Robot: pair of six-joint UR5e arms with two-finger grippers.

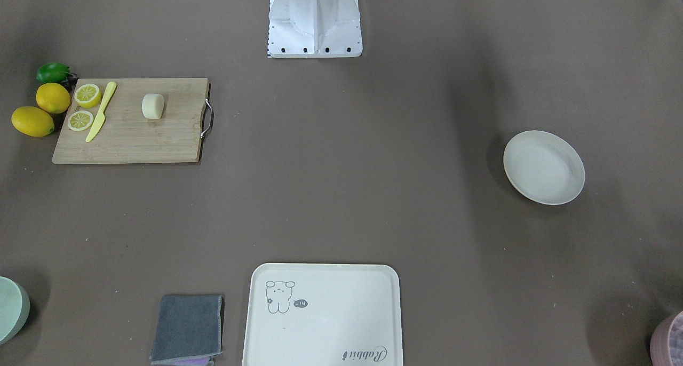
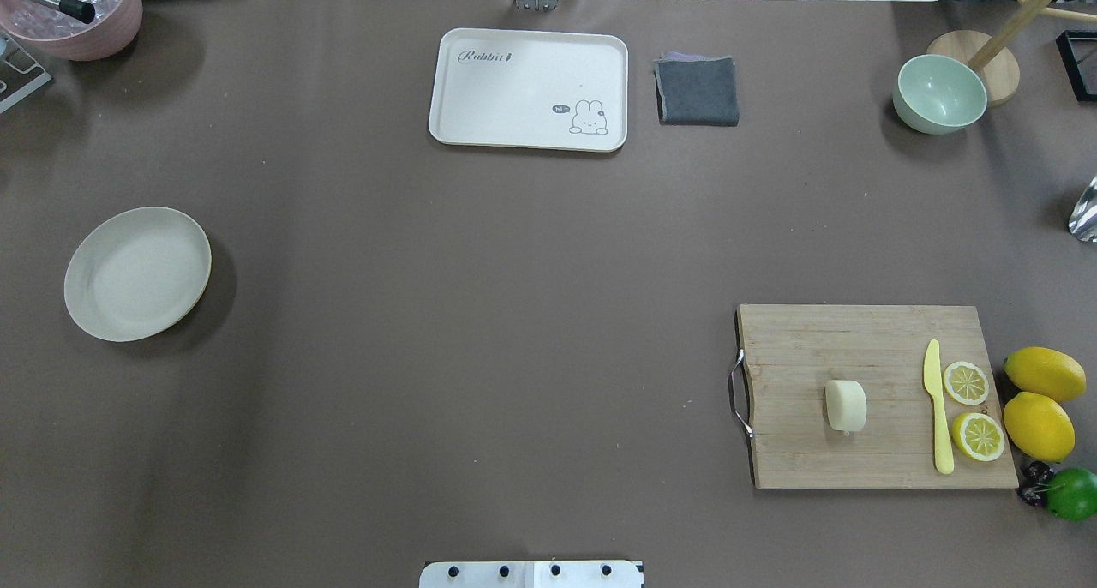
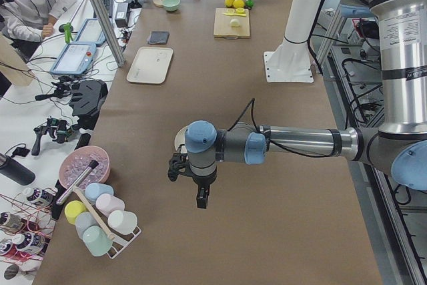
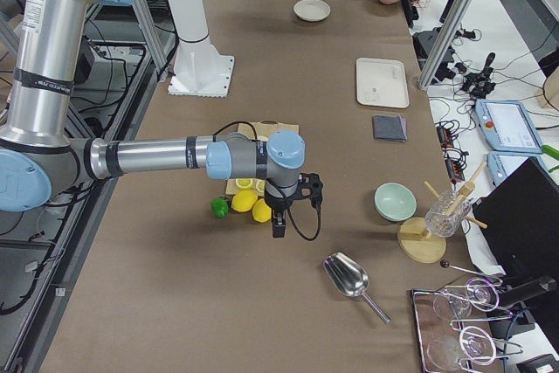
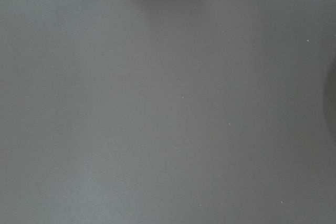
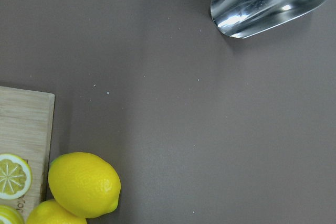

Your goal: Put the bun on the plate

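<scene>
Bun, front-facing view: the bun (image 1: 153, 106) rests near the middle of the wooden cutting board (image 1: 133, 136), touching nothing else.
Board, front-facing view: it sits toward the end of the table (image 1: 341, 195) on the robot's right. Two lemon halves (image 1: 87, 95) and a yellow knife (image 1: 101, 111) lie on its outer end.
Plate, front-facing view: the plate (image 1: 543, 167) lies bare toward the table's opposite end, well apart from the bun.
Fruit, front-facing view: two whole lemons (image 1: 53, 97) and a lime (image 1: 53, 72) lie just beside the board's outer edge.
Far edge, overhead view: a cream tray (image 2: 527, 89) and a folded grey cloth (image 2: 697, 91) lie side by side at the operators' edge. A mint bowl (image 2: 938, 93) stands nearer the far right corner.
Left gripper, left side view: the left gripper (image 3: 201, 198) hangs fingers-down above the table's near end, beside the plate. Whether it is released or clenched cannot be told.
Right gripper, right side view: the right gripper (image 4: 279, 226) hangs beyond the lemons, between the board and a metal scoop (image 4: 349, 279). Its state cannot be told.
Left wrist view: only brown table covering shows.
Right wrist view: the scoop lies at the top right, while the lemons and the board's corner are at the lower left.
</scene>
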